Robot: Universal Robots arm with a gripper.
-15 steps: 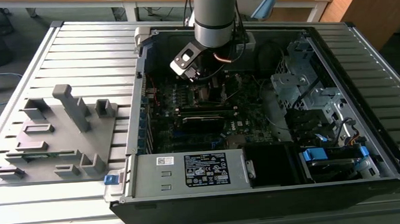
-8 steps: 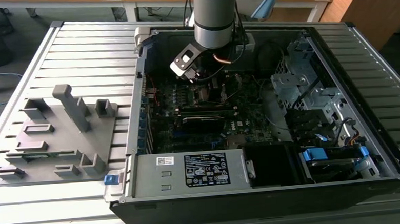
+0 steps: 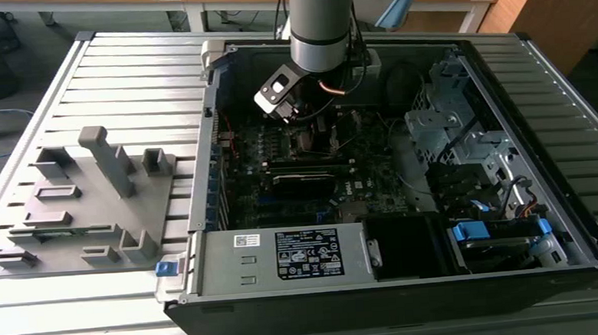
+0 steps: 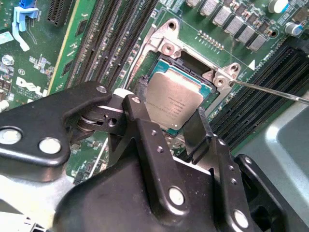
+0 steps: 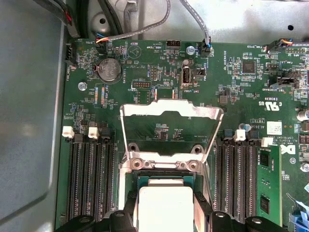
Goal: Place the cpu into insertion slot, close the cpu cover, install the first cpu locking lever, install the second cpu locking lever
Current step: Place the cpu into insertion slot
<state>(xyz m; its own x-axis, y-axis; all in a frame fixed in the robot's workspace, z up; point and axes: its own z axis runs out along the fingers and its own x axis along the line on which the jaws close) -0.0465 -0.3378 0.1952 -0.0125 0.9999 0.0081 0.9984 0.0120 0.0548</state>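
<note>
— Ribbed metal tabletop (image 3: 120,77), pale grey slats, with a black computer case (image 3: 389,312) lying open on top. Matte grey fixture tray (image 3: 87,225) off to the exterior view's left, wooden desks behind. Any sign of the cpu (image 4: 176,96) (image 5: 165,203)?

— Yep, down in the insertion slot (image 4: 164,46), clear in both wrist views. Flat square, dull silver-grey top, thin green edge peeking out. Can't say whether fully seated or a hair above.

— And the tool (image 4: 168,104)?

— Right over the chip, hanging off the arm (image 3: 318,28) inside the case. Chunky matte black fingers (image 4: 145,140), dotted with shiny screw heads. Parted just to chip width and pressed against two opposite edges. Clamped on the cpu, by the look of it.

— Cover down?

— Nope. cpu cover (image 5: 140,110) flipped up on its hinge, standing open on the side of the slot away from the tool. Thin silvery frame, big cut-out, green motherboard (image 5: 241,96) visible through the hole.

— Anything else around there?

— Slim bright wire lever (image 4: 275,93) angled out past one slot corner, over the dark connectors. Long black memory slots (image 5: 91,179) in rows on both sides of the socket. One green memory stick (image 5: 268,186) plugged in on the far row. Round silver coin battery (image 5: 108,70) further up the board, well apart from the tool.
</note>
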